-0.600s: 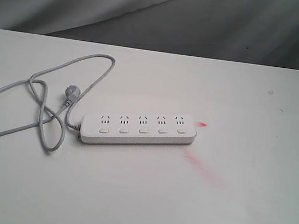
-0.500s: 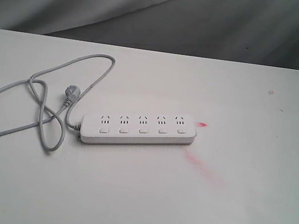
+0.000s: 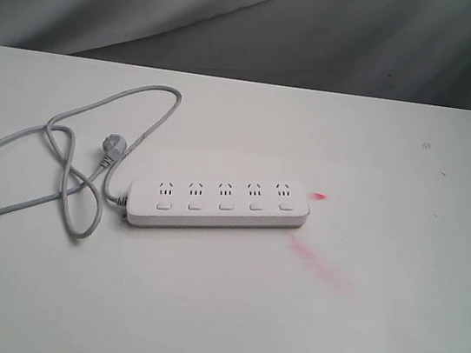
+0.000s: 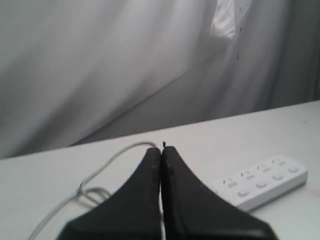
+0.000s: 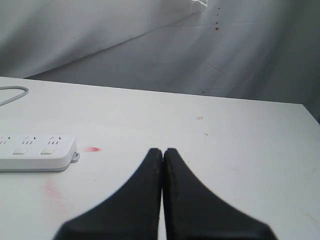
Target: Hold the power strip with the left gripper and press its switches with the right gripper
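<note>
In the exterior view the power strip point(image 3: 220, 201) lies flat near the middle of the bench point(image 3: 373, 319), its five switches point(image 3: 225, 205) facing up in a row and its grey cord point(image 3: 68, 179) looping off to the left. In the left wrist view the left hand point(image 4: 161, 149) has its fingers pressed together on nothing, apart from the strip. In the right wrist view the right hand point(image 5: 163, 150) is likewise together and empty, well apart from the strip's end.

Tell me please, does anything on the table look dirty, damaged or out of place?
A pink smear stains the white table just off the cord-free end of the power strip, with a small brighter red mark beside that end. What they are, I cannot tell. The grey cord lies in loose crossing loops.
</note>
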{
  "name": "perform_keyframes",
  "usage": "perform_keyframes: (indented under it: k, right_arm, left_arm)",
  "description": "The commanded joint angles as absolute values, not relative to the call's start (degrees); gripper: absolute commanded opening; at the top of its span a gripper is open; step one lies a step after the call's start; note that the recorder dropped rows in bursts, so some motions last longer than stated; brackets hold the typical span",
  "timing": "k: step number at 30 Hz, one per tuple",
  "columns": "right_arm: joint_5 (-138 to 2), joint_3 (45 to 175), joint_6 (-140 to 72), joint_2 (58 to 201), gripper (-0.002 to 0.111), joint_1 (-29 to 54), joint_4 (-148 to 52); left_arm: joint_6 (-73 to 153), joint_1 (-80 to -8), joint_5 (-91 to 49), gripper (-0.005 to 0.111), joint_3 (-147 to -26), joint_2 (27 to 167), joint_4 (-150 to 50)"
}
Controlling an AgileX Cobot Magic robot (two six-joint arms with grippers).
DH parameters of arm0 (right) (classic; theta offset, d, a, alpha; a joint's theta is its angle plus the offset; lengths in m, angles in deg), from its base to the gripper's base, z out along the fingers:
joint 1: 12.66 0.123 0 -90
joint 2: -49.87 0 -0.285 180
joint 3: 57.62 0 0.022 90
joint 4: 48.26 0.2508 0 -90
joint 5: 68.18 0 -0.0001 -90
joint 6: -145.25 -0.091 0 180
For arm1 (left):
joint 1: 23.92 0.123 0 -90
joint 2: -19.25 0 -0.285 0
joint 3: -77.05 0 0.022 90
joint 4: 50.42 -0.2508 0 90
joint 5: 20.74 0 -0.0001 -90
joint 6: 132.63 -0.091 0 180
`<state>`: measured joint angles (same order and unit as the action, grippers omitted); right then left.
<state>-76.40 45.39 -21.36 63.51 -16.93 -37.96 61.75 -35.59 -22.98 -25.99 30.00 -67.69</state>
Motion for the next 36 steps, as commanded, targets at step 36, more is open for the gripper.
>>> perform_keyframes:
  k: [36]
  right_arm:
    - [-75.96, 45.23, -21.52, 63.25, 0.000, -17.37, -38.47]
  left_arm:
    - [61.58, -35.87, -48.21, 0.000, -68.22, 74.71, -52.49]
